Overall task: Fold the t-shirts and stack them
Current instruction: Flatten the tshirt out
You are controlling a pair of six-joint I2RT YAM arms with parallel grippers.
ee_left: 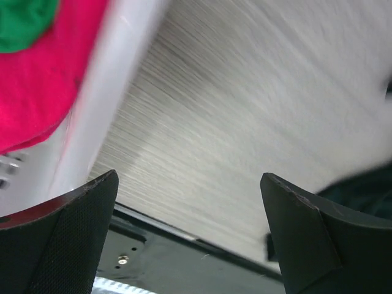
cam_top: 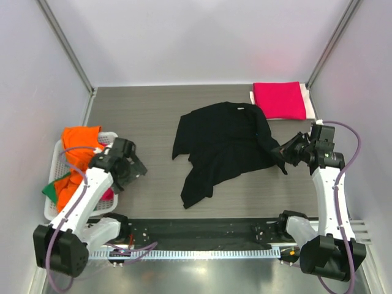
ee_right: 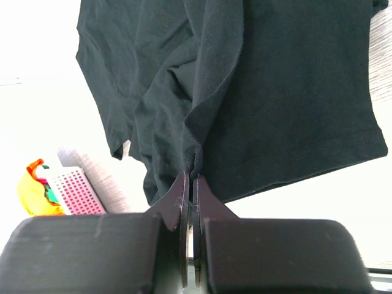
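The soft black cloth t-shirt (cam_top: 223, 144) lay rumpled mid-table, its right edge pinched by the right gripper (ee_right: 190, 184), tips pressed fully together. The left gripper (ee_left: 190, 184) hung wide apart and empty beside the white mesh basket (cam_top: 51, 195). Flattening the shirt well probably called for both claws drawing opposite edges apart evenly.

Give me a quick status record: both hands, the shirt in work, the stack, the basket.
left hand: open, holding nothing, beside the basket
right hand: shut on the black t-shirt at its right-side edge
black t-shirt: unfolded, rumpled, mid-table
folded crimson-pink t-shirt: far right corner
basket: left edge of table; holds orange t-shirt, green cloth, pink cloth
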